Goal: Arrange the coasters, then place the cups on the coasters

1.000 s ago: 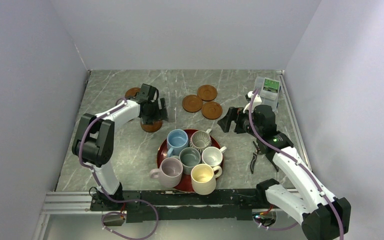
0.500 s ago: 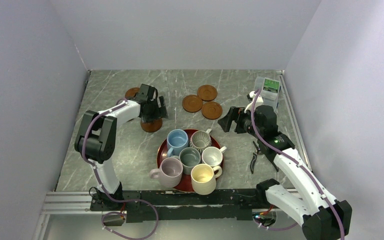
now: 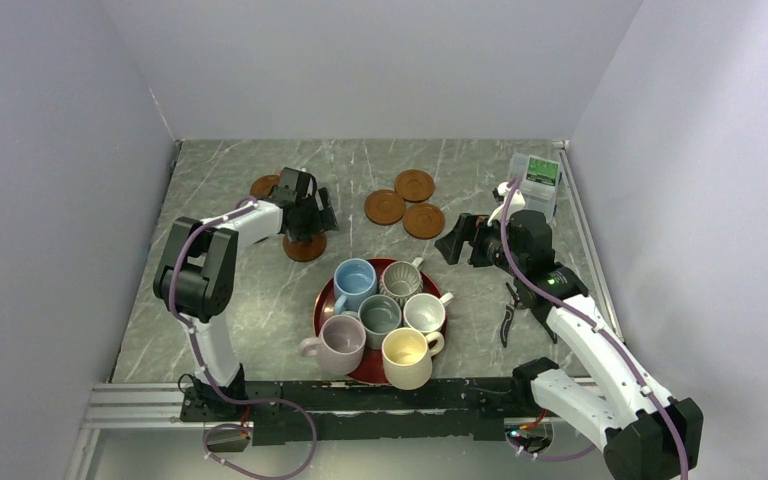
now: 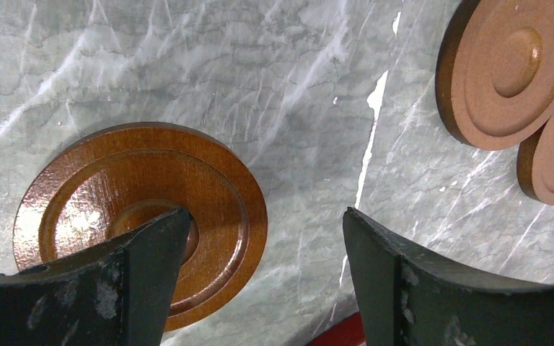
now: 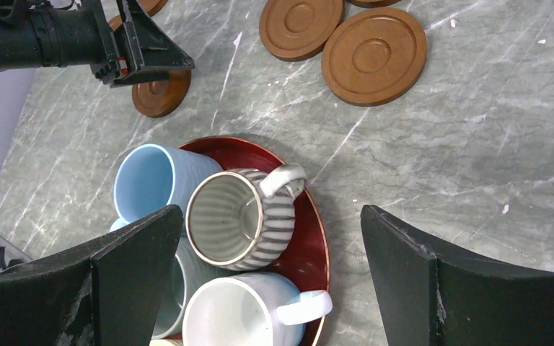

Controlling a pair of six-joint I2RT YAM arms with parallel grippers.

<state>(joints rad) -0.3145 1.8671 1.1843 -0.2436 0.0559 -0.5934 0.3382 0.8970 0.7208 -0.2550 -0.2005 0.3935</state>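
Brown coaster (image 4: 213,189) sits off-centre under left gripper (image 4: 265,220), jaws spread wide, empty. Centre over it before closing. Right gripper (image 5: 270,216) likewise spread, idle.

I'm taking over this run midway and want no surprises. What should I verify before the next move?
1. Fingers of left gripper open: ok.
2. Near coaster under it lying flat on the table: ok.
3. Coasters spaced apart: not ok, the back coasters are bunched together.
4. All coasters located: cannot tell, five show.
5. Cups upright on the red tray: ok.
6. Fingers of right gripper open: ok.
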